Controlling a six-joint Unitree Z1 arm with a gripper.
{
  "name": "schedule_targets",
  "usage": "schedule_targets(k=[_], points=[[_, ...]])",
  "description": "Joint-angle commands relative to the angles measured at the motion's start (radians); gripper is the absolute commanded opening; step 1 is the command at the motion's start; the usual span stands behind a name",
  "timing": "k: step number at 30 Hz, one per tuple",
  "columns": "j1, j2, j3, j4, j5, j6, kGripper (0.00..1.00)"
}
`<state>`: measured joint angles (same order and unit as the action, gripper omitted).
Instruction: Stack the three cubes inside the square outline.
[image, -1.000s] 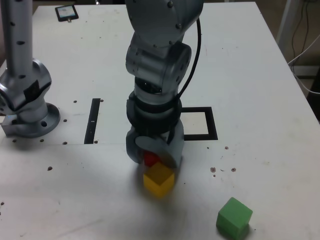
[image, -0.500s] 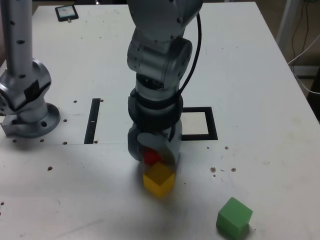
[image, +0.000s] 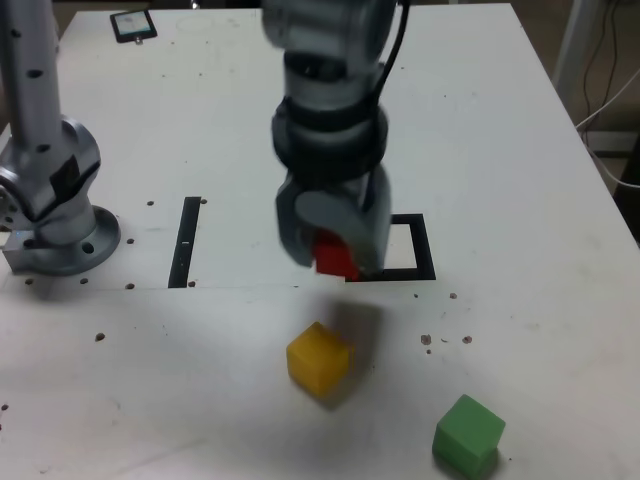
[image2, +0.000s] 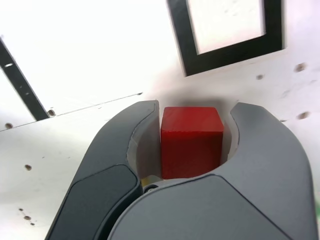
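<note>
My gripper (image: 335, 255) is shut on the red cube (image: 335, 256), which hangs above the table just in front of the square outline (image: 424, 247). In the wrist view the red cube (image2: 191, 141) sits between the two grey jaws, with the square outline (image2: 226, 51) just beyond it. On the table nearer the camera, the yellow cube (image: 318, 357) rests by itself. The green cube (image: 468, 434) lies at the front right of the exterior view.
My grey arm's base (image: 55, 215) stands at the exterior view's left. A narrow black strip (image: 185, 241) lies between that base and the outline. A small dark device (image: 132, 25) sits at the far left corner.
The gripper closed on the red cube, lifted it off the table beside the yellow cube, and carried it up and toward the square outline. The yellow and green cubes stayed put.
</note>
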<state>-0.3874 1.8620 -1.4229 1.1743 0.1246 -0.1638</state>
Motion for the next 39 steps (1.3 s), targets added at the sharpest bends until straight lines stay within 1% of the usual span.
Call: schedule_targets(k=[1, 7, 15, 18, 24, 32, 37, 39], points=[[0.031, 0.017, -0.028, 0.010, -0.003, 0.015, 0.30], [0.110, 0.063, -0.069, 0.024, -0.002, 0.053, 0.30], [0.181, 0.112, -0.059, 0.005, -0.003, 0.097, 0.30], [0.192, 0.119, -0.049, -0.011, -0.005, 0.107, 0.31], [0.212, 0.152, -0.048, -0.030, -0.007, 0.143, 0.38], [0.243, 0.203, -0.071, -0.034, -0.005, 0.192, 0.38], [0.250, 0.218, -0.079, -0.043, -0.002, 0.204, 0.38], [0.250, 0.219, -0.079, -0.051, -0.002, 0.208, 0.39]])
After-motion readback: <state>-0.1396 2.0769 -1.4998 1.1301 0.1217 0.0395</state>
